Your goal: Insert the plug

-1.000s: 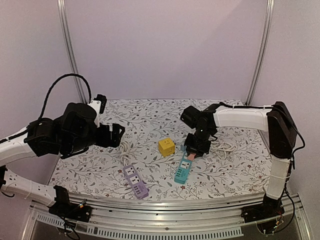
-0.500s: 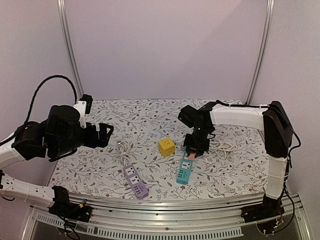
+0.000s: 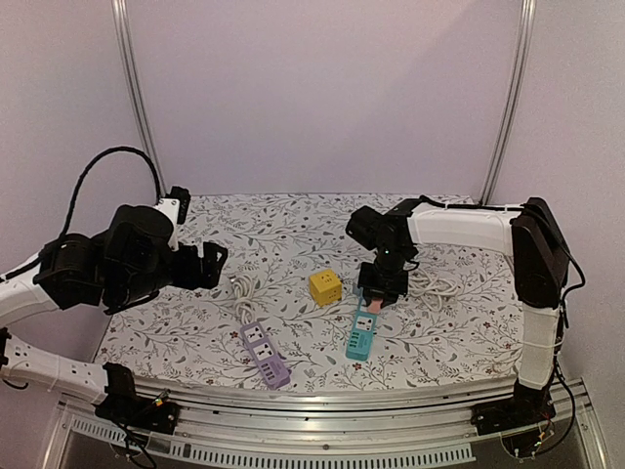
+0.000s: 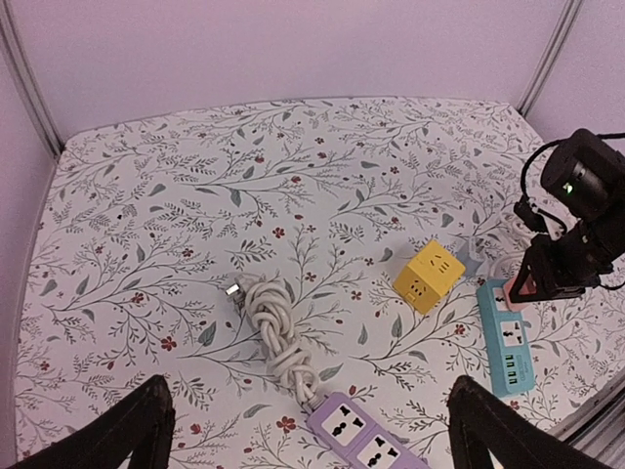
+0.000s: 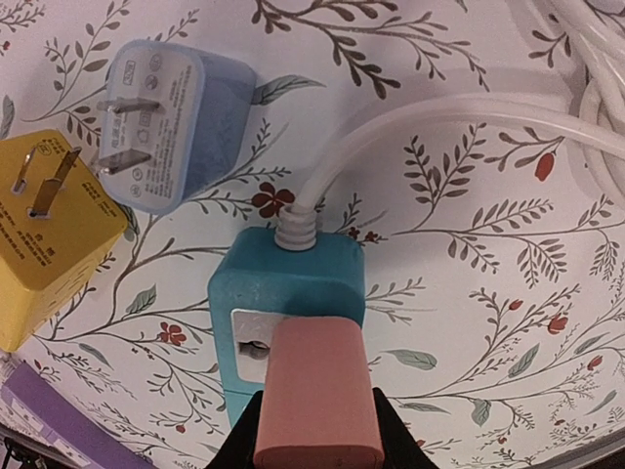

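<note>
Right claw (image 5: 312,445): clamped on the pink plug (image 5: 319,391)
Plug position: held over the end socket of the teal strip (image 5: 288,269)
Left claw (image 3: 217,262): spread wide, nothing held
Advice: prongs are to be aligned squarely, then pressed straight down

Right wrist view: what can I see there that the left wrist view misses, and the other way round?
Only right wrist: the metal prongs on the blue adapter and on the yellow cube. Only left wrist: the knotted white cable and the right arm from outside. Both: the teal power strip and the pink plug, held in the right gripper.
</note>
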Controlling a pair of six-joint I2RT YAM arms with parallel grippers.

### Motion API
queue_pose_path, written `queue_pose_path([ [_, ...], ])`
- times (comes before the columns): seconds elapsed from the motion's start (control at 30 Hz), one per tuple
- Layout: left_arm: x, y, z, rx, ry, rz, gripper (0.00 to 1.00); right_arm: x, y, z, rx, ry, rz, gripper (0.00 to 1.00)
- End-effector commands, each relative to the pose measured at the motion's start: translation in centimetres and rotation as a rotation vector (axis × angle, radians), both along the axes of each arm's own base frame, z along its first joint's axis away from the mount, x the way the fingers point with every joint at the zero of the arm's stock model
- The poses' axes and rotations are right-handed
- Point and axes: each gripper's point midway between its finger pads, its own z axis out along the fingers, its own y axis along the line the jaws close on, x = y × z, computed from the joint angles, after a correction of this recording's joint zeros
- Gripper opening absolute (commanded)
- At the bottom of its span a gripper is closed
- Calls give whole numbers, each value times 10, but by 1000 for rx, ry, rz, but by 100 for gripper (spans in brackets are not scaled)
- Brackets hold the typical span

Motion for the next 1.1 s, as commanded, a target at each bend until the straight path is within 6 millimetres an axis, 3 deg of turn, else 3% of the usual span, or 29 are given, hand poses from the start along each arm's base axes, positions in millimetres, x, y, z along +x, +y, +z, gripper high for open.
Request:
queue_pose_path([
  [0.0,4,1,8,-6,1,25,97,-86,-96,-145,-374,362,50,0],
  [0.17,6,-4,11,8,4,13,97,-90,-94,-151,-356,384,58,0],
  [0.3,9,-9,15,20,-7,7,98,-86,-92,-138,-358,375,59,0],
  [0.4,10,-11,19,15,-19,3,98,-64,-88,-113,-377,304,72,2],
  [0.53,12,-14,24,11,-36,-6,98,-26,-69,-66,-342,182,65,9],
  [0.7,14,-16,30,23,-59,-17,98,7,-56,-13,-315,71,52,24],
  [0.87,16,-20,35,47,-79,-32,99,13,-50,7,-267,39,32,35],
  [1.07,21,-36,31,61,-68,-69,99,26,-35,28,-180,-29,33,41],
])
